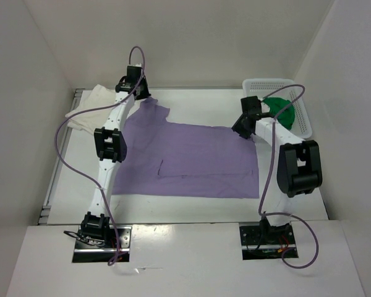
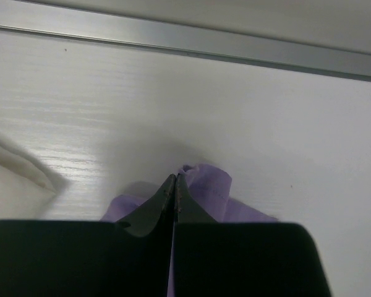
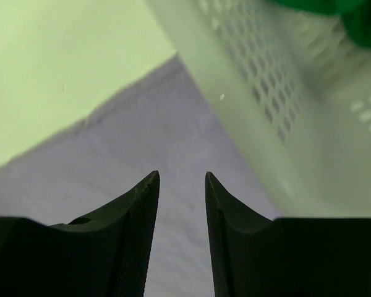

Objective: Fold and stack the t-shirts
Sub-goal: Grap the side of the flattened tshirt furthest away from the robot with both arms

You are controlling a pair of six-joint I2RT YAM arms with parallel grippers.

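A light purple t-shirt (image 1: 191, 158) lies spread flat across the middle of the table. My left gripper (image 1: 143, 96) is at its far left corner, shut on a bunched fold of the purple cloth (image 2: 213, 189); the left gripper (image 2: 174, 179) has its jaws pressed together. My right gripper (image 1: 240, 133) hovers over the shirt's far right corner, open, with only flat purple cloth (image 3: 142, 142) beneath the right gripper (image 3: 182, 176). A white t-shirt (image 1: 93, 108) lies crumpled at the far left, its edge (image 2: 12, 179) showing. A green t-shirt (image 1: 281, 111) sits in the basket.
A white perforated basket (image 1: 267, 82) stands at the far right corner, its wall (image 3: 266, 80) close beside my right fingers. A metal rail (image 2: 185, 40) runs along the table's far edge. White walls enclose the table on three sides.
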